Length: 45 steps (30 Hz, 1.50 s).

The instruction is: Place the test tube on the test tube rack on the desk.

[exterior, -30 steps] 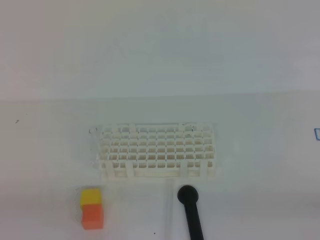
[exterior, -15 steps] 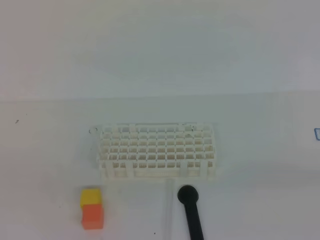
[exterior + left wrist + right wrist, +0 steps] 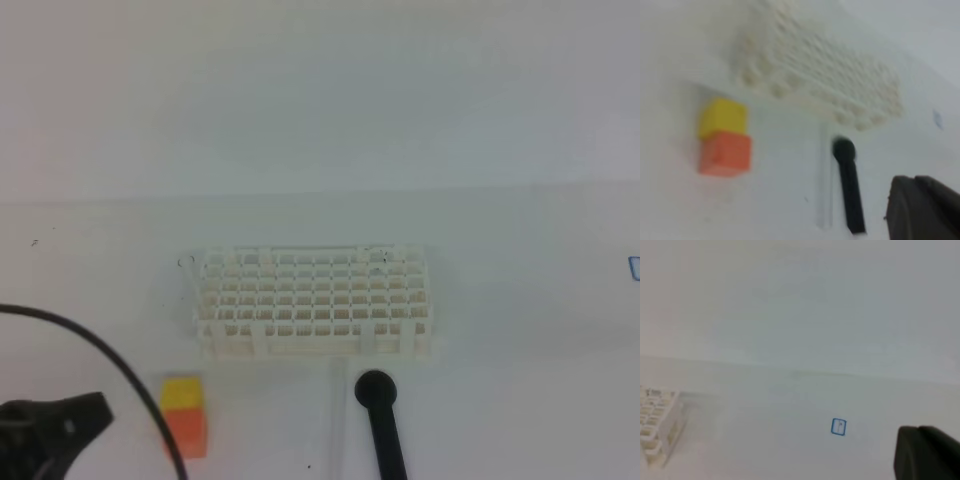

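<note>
Lab-style robot test bench: plain white table [image 3: 520, 300] against a bare white wall, white lattice test tube rack [image 3: 315, 300] at centre, clear test tube [image 3: 338, 420] lying just in front of the rack.

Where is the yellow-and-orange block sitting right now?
In the exterior high view the yellow-and-orange block lies on the desk, lower left, in front of the test tube rack's left corner, with the left arm's cable passing just left of it.

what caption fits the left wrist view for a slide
Yellow-and-orange block, clear test tube and black rod lying before the white lattice rack.
</note>
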Tool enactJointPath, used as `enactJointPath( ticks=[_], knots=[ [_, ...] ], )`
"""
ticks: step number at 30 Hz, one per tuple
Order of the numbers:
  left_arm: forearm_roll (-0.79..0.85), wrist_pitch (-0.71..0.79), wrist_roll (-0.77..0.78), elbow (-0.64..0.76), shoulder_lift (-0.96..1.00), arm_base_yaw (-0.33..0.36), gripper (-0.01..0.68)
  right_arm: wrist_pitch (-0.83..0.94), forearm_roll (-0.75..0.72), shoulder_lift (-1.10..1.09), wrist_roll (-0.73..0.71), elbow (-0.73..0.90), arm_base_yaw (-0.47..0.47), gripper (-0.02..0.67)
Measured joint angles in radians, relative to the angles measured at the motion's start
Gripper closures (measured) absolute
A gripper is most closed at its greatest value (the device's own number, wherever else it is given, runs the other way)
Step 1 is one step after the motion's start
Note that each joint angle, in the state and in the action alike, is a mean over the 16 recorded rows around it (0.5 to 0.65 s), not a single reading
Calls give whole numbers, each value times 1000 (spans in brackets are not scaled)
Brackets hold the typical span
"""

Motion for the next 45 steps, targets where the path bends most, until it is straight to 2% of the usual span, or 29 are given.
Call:
enactJointPath(
  ticks=[5, 10, 14, 22, 27, 30, 34, 40, 45],
  knots=[
    [-320, 80, 322, -24, 176, -17, 673, 41, 24, 15, 5, -4, 0, 650],
    [-433, 68, 451, -49, 305, -108, 673, 98, 33, 15, 9, -4, 0, 650],
    [-454, -31, 480, -67, 378, -248, 673, 149, 37, 15, 10, -4, 0, 650],
    [-380, -315, 427, -114, 538, -598, 673, 211, 38, 15, 2, -4, 0, 650],
    [-282, -445, 394, -164, 678, -732, 673, 232, 34, 15, -7, -4, 0, 650],
    [-229, -480, 386, -197, 758, -769, 673, 246, 30, 15, -13, -4, 0, 650],
    [-162, -484, 372, -235, 840, -778, 673, 266, 23, 15, -19, -4, 0, 650],
    [-45, -504, 349, -260, 893, -759, 673, 292, 12, 15, -28, -4, 0, 650],
    [38, -499, 330, -266, 899, -716, 673, 300, 4, 15, -33, -4, 0, 650]
  ],
)
